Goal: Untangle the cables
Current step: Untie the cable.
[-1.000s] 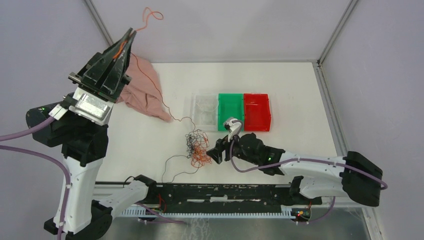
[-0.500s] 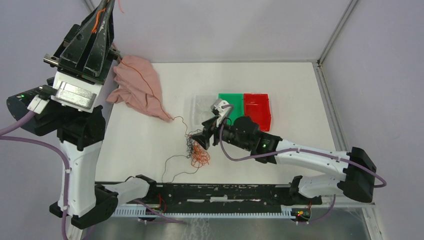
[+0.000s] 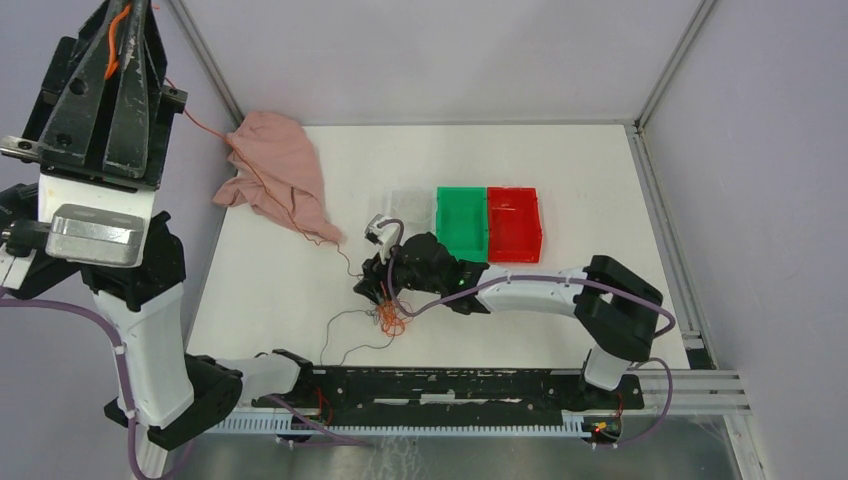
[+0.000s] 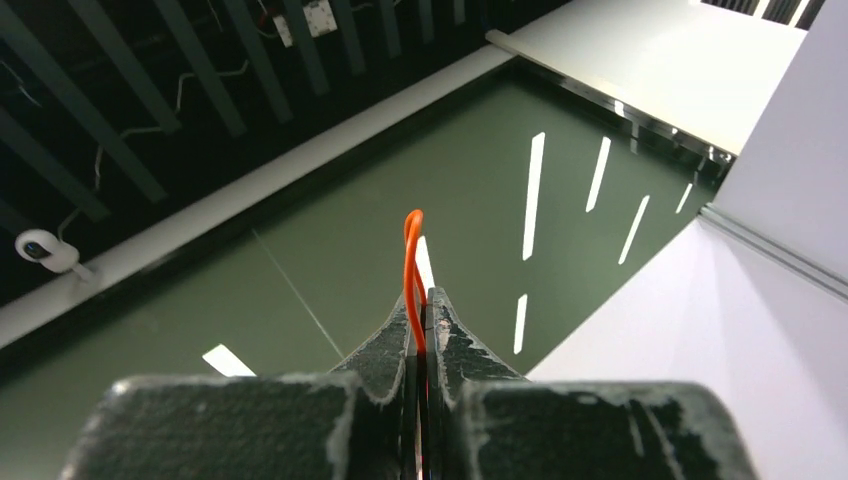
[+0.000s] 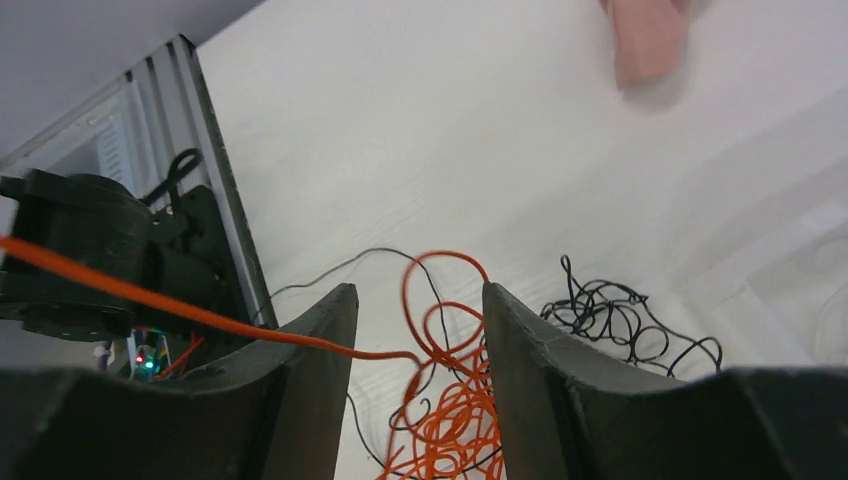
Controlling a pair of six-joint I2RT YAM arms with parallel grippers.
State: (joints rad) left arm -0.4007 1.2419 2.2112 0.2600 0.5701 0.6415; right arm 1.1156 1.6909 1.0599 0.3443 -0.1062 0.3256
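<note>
The cables (image 3: 388,312) lie as a small orange and black wad on the white table, near the front middle. One orange wire (image 3: 270,195) runs slack from the wad up across the pink cloth to my left gripper (image 3: 128,8), which is raised high at the far left and shut on that wire. In the left wrist view the orange wire (image 4: 412,262) loops out between the closed fingers of the left gripper (image 4: 421,300). My right gripper (image 5: 415,305) is open, low over the wad (image 5: 450,410), with orange loops between its fingers and black curls (image 5: 610,310) to the right.
A pink cloth (image 3: 275,180) lies at the back left. A clear bin (image 3: 410,203), a green bin (image 3: 461,222) and a red bin (image 3: 514,222) stand in a row right of centre. A thin black wire (image 3: 345,330) trails toward the front rail (image 3: 440,385).
My left gripper has risen higher and further left, pulling the orange wire along. My right gripper has moved left over the wad. The wad has shifted slightly left.
</note>
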